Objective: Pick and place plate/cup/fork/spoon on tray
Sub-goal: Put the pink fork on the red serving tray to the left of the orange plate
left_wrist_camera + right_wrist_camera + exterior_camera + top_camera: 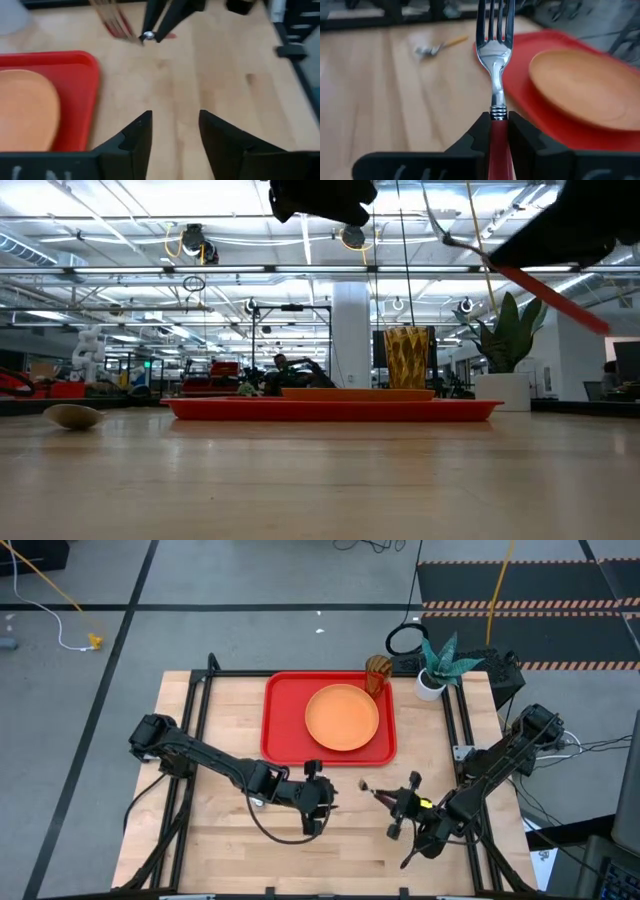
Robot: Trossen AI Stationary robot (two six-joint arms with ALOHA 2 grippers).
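- The fork (pixel 495 55) is up off the table, pinched by its pink-red handle in the right gripper (pixel 496 125), tines sticking straight out ahead of the fingers. In the low view the fork (pixel 520 275) hangs tilted in the air, tines higher than the handle.
- Right gripper (pixel 400 802) is clamped tight on that handle, hovering over the bare wood near the front right of the table.
- The tray (pixel 283 710) sits flat further back from the right gripper, with the plate (pixel 342 717) lying inside it, toward the tray's right half.
- From the fork's wrist camera, the tray (pixel 530 107) and plate (pixel 585 85) are just ahead and off to one side of the tines.
- The cup (pixel 377 673) stands at the tray's far right corner; can't tell if it's on the rim or just outside it.
- The spoon (pixel 440 46) lies flat on the wood beyond the fork tines, close to the tray. Only its bowl shows in the low view (pixel 72 416).
- Left gripper (pixel 318 797) hovers over the table just in front of the tray, fingers (pixel 137 137) apart with nothing between them, not far from the right gripper.
- A potted plant (pixel 440 665) stands just past the cup at the table's back right corner.
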